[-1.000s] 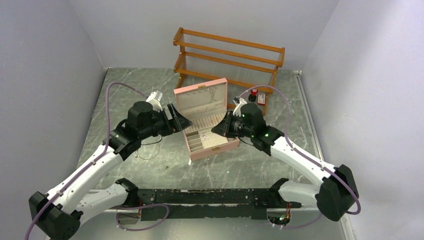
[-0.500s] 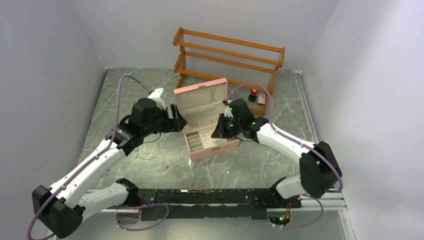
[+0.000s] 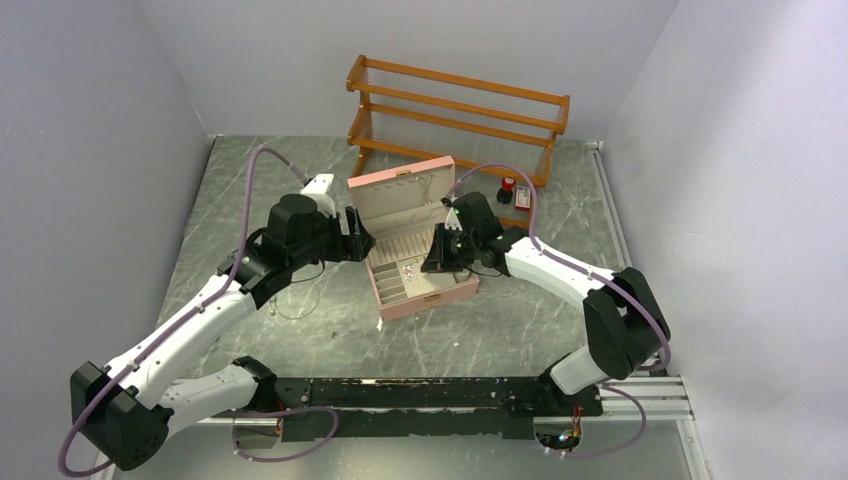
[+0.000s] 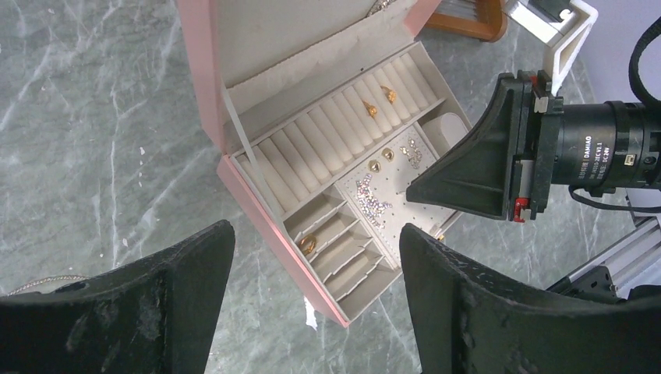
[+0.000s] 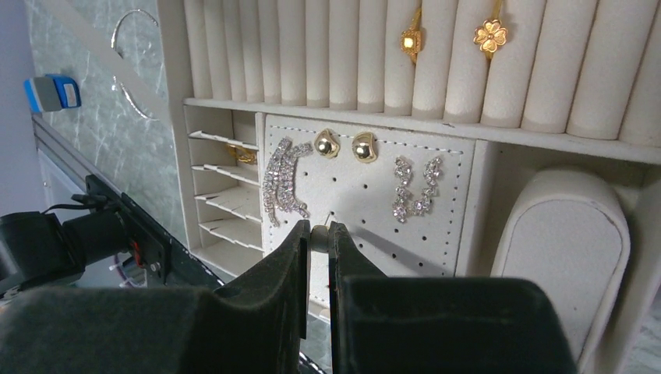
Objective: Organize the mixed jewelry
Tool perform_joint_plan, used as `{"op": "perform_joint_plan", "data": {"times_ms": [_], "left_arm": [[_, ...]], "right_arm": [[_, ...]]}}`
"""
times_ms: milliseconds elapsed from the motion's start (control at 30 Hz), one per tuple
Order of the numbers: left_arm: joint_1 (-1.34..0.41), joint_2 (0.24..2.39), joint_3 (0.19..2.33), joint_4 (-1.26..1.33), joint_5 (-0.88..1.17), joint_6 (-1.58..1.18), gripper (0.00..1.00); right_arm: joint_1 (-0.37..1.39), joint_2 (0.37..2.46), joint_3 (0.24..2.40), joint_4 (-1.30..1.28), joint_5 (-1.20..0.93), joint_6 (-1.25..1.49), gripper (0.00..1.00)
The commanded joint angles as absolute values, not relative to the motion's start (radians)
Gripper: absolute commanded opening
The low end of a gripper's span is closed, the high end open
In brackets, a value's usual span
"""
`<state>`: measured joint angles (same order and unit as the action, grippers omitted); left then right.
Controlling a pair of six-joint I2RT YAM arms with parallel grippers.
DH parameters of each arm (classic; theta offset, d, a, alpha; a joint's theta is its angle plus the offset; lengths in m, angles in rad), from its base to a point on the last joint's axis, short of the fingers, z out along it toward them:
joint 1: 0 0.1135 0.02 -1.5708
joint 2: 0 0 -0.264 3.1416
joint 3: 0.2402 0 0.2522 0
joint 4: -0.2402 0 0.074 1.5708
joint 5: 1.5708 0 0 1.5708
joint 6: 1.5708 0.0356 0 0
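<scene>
The open pink jewelry box [image 3: 432, 293] stands mid-table. My right gripper [image 3: 433, 262] hovers over its earring panel, shut on a tiny pearl-like stud earring [image 5: 319, 237], fingertips [image 5: 319, 230] just above the perforated pad. In the box are two gold rings [image 5: 411, 39] in the ring rolls, gold studs [image 5: 327, 143], crystal earrings [image 5: 282, 181] and a gold ring [image 4: 308, 244] in a slot. My left gripper [image 3: 358, 240] is open and empty beside the box's left side, also shown in the left wrist view [image 4: 316, 234]. A thin chain necklace [image 3: 296, 300] lies on the table left of the box.
A wooden two-tier rack [image 3: 455, 110] stands at the back. A small red-and-black bottle and a small red-and-white box sit right of the box lid. A small blue object [image 5: 53, 92] lies near the front rail. A white cushion [image 5: 561, 234] fills the box's right compartment.
My right arm has folded in, its gripper lowering over the earring panel, still shut. My left gripper has edged toward the back beside the box.
</scene>
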<state>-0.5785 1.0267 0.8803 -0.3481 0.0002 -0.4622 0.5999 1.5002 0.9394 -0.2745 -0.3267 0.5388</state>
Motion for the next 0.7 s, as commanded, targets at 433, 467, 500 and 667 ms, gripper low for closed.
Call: {"op": "perform_joint_plan", "data": {"times_ms": [433,467,500,667], "left_arm": [[-0.572,1.038,0.867,-0.306,-0.009,-0.456,0.81],[-0.572,1.039,0.867,-0.308,-0.009,-0.457,0.81],[-0.572,1.040,0.867,-0.308,-0.009,-0.456,0.81],[-0.572,1.038,0.868,-0.314,-0.011,-0.456,0.81]], "right_arm": [[0.586,1.528,0.963,-0.269,-0.366,0.511,0.13],[0.586,1.530,0.964,-0.268,-0.363,0.509,0.13],[0.586,1.534,0.968,-0.272,-0.358,0.504,0.13],[0.586,1.558,0.988,-0.295,-0.337,0.491,0.15]]}}
